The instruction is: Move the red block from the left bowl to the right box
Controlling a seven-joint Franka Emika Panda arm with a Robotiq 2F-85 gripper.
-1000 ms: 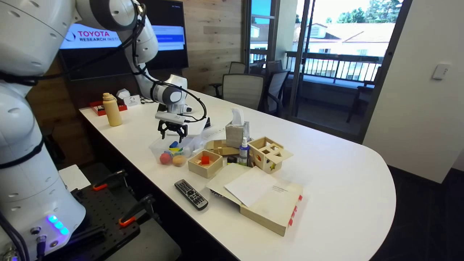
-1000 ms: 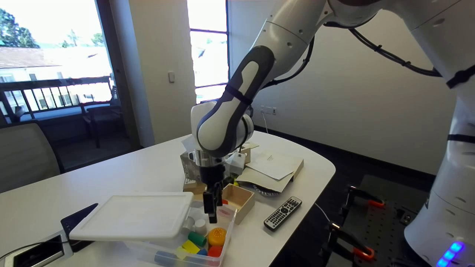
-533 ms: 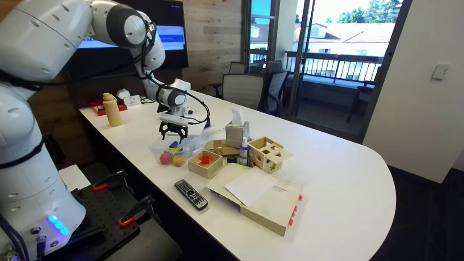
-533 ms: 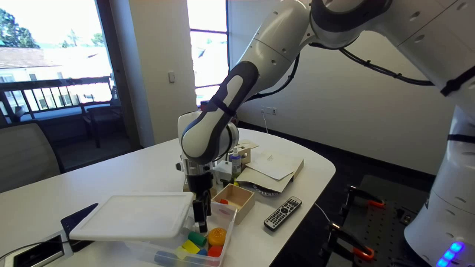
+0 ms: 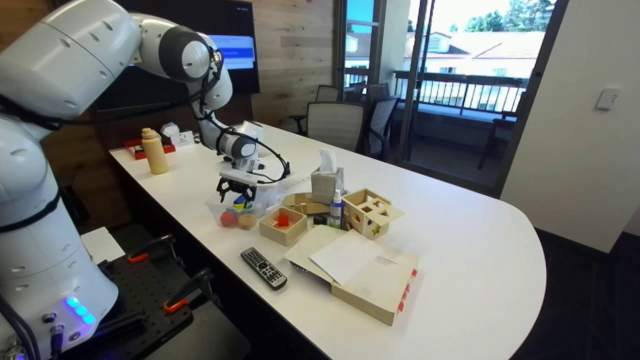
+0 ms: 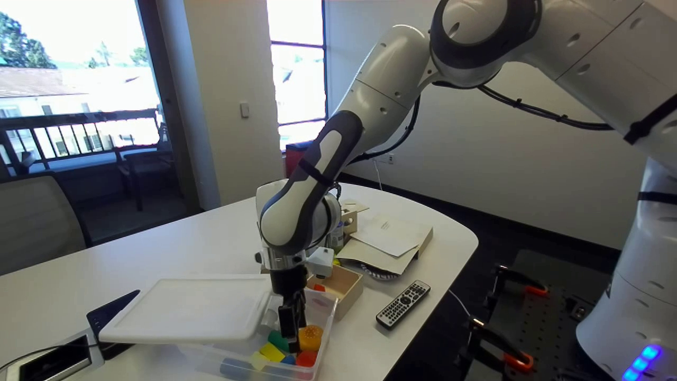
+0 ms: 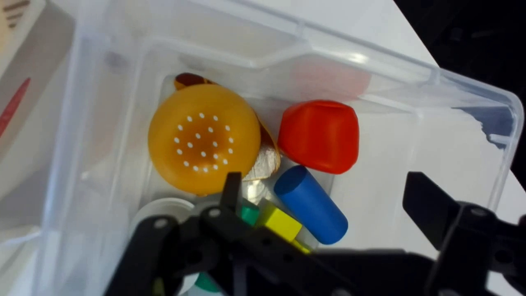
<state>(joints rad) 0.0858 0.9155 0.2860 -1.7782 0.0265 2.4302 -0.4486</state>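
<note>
The tool (image 7: 324, 179) points down over the clear bin (image 7: 394, 148) and is released: its two black fingers (image 7: 427, 205) stand wide apart. How far the fingertips reach below the bin's rim I cannot tell. In the wrist view a rounded red piece (image 7: 320, 135) lies in the bin, at twelve o'clock from the gap between the fingertips. From it, an orange bun (image 7: 201, 139) with white dots is at nine o'clock and a blue cylinder (image 7: 310, 205) at six o'clock. A yellow block (image 7: 281, 224) sits just beside the cylinder, at its eight o'clock.

In an exterior view a wooden box (image 5: 277, 235) stands just beside the bin, at about its four o'clock, and a red block (image 5: 283, 220) is inside this box. Which of the two red things the task means I cannot tell: one is in the bin, one in the box.

On the white surface (image 5: 465, 260), a remote control (image 5: 264, 268) lies at the wooden box's seven o'clock, and a cream packet (image 5: 380, 290) with a white sheet (image 5: 345, 260) on it lies at its four o'clock. At three o'clock, past a spray bottle (image 5: 336, 212), stands a wooden cube (image 5: 367, 222) with cut-out holes. In an exterior view a white lid (image 6: 190, 312) lies at the bin's ten o'clock.
</note>
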